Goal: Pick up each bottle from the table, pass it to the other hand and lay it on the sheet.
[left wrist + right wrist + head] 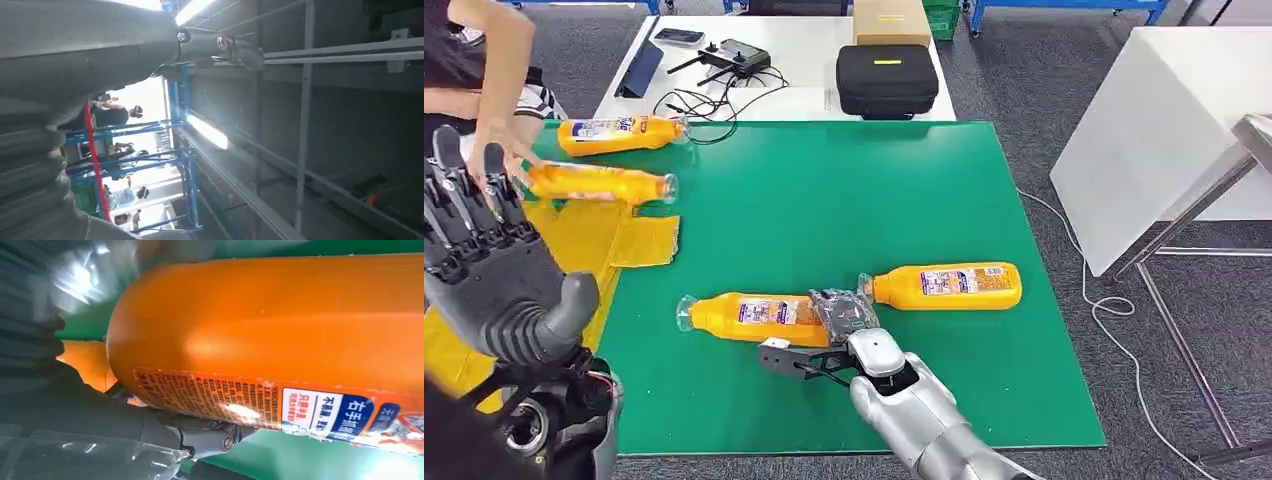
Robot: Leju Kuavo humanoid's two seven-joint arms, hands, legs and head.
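Overhead, right hand (842,312) gripping near bottle (749,318), wrist close-up showing its label, left hand (484,260) raised, fingers spread.

Left hand (494,270) raised, fingers apart, nothing held. Right hand (844,318) lowered palm-down, fingers wrapped on bottle (759,317) base.

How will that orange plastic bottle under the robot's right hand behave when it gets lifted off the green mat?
The orange plastic bottle lies on its side and is round, so it could roll if nudged. If full of laundry detergent, it is probably heavy for its size. Its glossy wall, shiny in the right wrist view, may slip in the right hand.
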